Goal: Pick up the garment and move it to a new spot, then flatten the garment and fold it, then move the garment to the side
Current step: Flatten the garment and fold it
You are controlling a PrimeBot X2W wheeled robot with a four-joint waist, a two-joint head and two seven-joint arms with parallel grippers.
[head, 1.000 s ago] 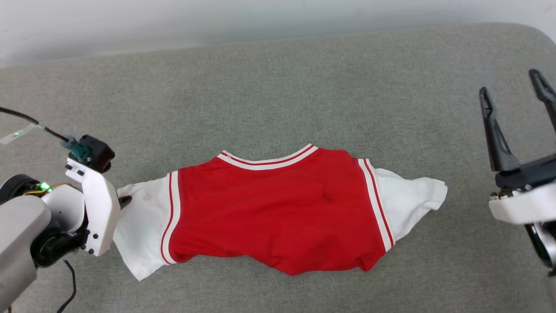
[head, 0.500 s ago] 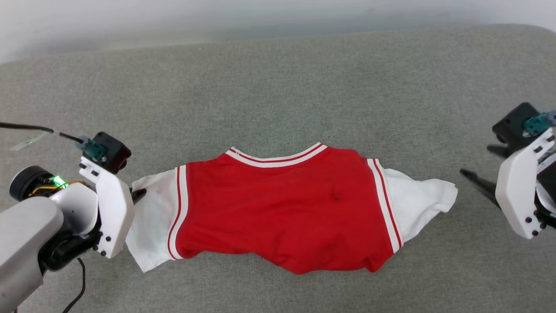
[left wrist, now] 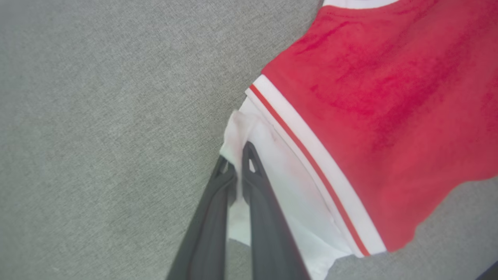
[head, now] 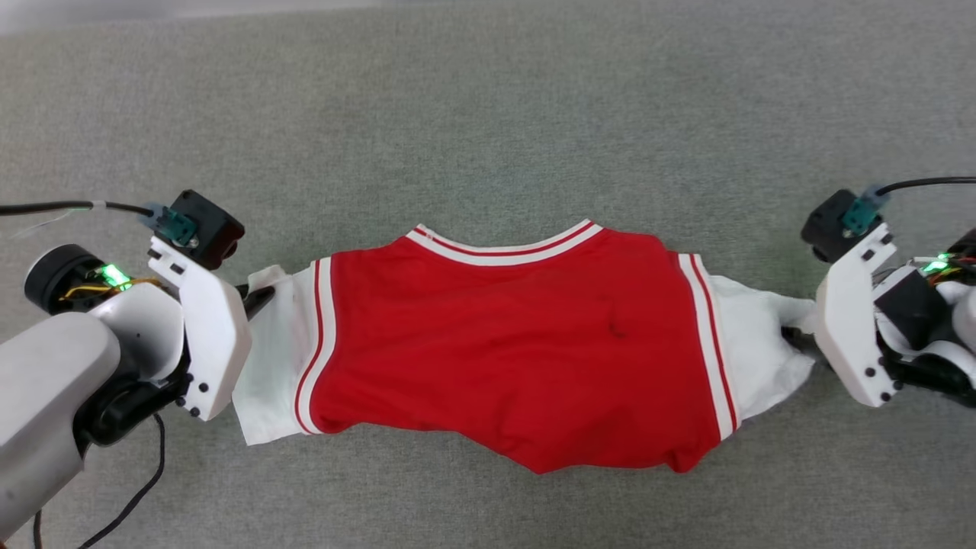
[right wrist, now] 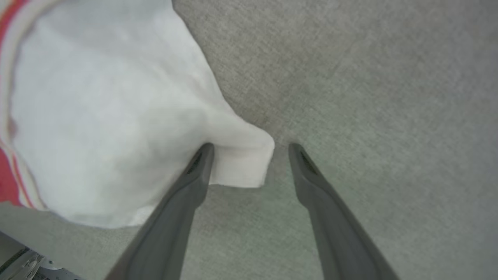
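my head camera has dipped. the right gripper (right wrist: 251,149), out at the edge a second ago, now stands wide with a white sleeve corner between its fingers. the garment (head: 518,358) lies stretched across the grey fabric surface (head: 488,137), plain red side up, hem rumpled. the left gripper (left wrist: 237,155) pinches the other sleeve. from the head view, the white mounts (head: 206,335) hide most of both grippers' fingers.

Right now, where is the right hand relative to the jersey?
Head view, far right: the right hand sits at the tip of the jersey's white sleeve. Its wrist view shows it open, the sleeve corner between its fingers.
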